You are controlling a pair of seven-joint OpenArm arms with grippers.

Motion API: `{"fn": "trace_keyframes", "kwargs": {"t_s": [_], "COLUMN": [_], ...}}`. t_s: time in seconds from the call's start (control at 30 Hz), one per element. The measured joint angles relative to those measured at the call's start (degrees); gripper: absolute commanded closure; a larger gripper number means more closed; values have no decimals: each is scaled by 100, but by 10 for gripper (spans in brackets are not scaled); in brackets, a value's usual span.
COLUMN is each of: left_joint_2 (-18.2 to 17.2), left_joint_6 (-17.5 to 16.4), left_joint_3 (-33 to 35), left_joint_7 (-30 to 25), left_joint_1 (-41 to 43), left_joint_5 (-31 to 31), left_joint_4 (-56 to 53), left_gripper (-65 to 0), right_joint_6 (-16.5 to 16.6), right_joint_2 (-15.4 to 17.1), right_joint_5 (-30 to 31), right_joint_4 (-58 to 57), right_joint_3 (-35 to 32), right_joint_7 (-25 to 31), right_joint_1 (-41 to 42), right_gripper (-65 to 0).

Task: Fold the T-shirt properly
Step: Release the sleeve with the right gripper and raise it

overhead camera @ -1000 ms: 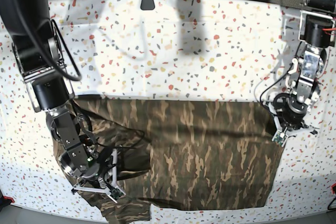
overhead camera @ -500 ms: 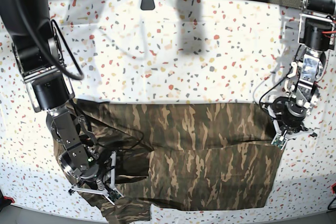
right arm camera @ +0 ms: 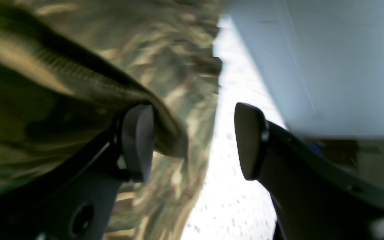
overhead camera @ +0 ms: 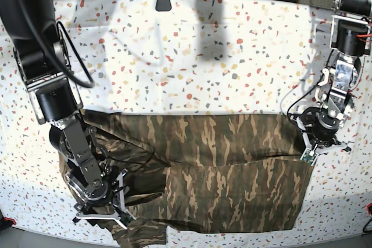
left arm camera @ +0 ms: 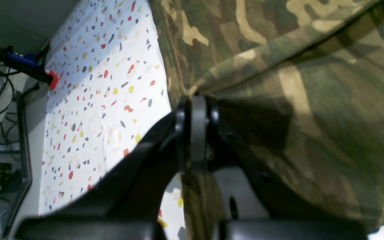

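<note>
The camouflage T-shirt (overhead camera: 226,172) is lying spread across the lower half of the base view, on a desk (overhead camera: 174,56) covered in a white cloth speckled with red, yellow and grey flecks. Its top edge is running straight across the middle of the frame, and a soft ridge is crossing it about halfway down, from the centre out to the right edge. At the lower left the cloth is bunching up in darker folds.

Over on the right side of the base view, the left gripper (overhead camera: 314,146) is sitting down at the shirt's right edge. In the left wrist view the left gripper (left arm camera: 193,100) is pressed together, pinching a fold of the camouflage cloth right at the fingertips, with the fabric fanning away to the upper right and the speckled desk cover showing on the left.

At the lower left of the base view, the right gripper (overhead camera: 104,216) is hanging low over the bunched part of the shirt. In the right wrist view the right gripper (right arm camera: 193,143) is spread wide. A thick rolled fold of the shirt is draping over the left finger (right arm camera: 138,146) and touching it, while the right finger (right arm camera: 250,143) is standing clear, with bright desk showing in the gap. That view is blurred.
</note>
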Motion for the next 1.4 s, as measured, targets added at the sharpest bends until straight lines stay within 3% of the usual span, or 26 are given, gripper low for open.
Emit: {"fn": "trace_keyframes", "kwargs": {"t_s": [0.2,0.47,0.57,0.6,0.7,0.83,0.87,0.9,1.0,1.07,1.2,1.4], "left_joint_2": [0,0,0,2,11,-2,0,-2,-101,-227,-619,-1029], "left_joint_6": [0,0,4,63,509,514,505,382,-354,-898,-1425,-1692], "left_joint_3": [0,0,0,0,0,0,0,0,0,2,15,22], "left_joint_7": [7,4,-247,-354,-544,-459,-372,-214,-90,-109,-181,-149], "left_joint_1": [0,0,-15,-35,-212,-483,-481,-457,-232,-11,573,1290], "left_joint_5": [0,0,356,533,702,697,667,466,212,223,-149,-179], "left_joint_4": [0,0,0,0,-11,2,20,57,461,984,2166,2986], "left_gripper": [0,0,-218,-262,-293,-292,-292,-292,-289,-280,-220,-221], "right_joint_6": [-487,-490,-490,-490,-490,-520,-389,-39,1226,1770,2308,2354], "right_joint_2": [2,2,0,2,-2,0,4,24,164,254,525,933], "right_joint_5": [2,7,7,9,24,332,389,424,1003,1281,1843,3757], "right_joint_4": [0,0,0,0,0,2,2,0,7,46,514,1574], "right_joint_3": [0,0,0,0,0,0,0,0,-2,-11,-13,-13], "right_joint_7": [-7,-11,-11,-13,-146,-918,-1158,-1244,-1202,-1270,-1814,-3657], "right_joint_1": [2,2,0,2,2,9,9,7,-9,-24,-103,-256], "right_gripper": [-373,-373,-373,-373,-373,-373,-373,-373,-369,-338,-288,-288]}}
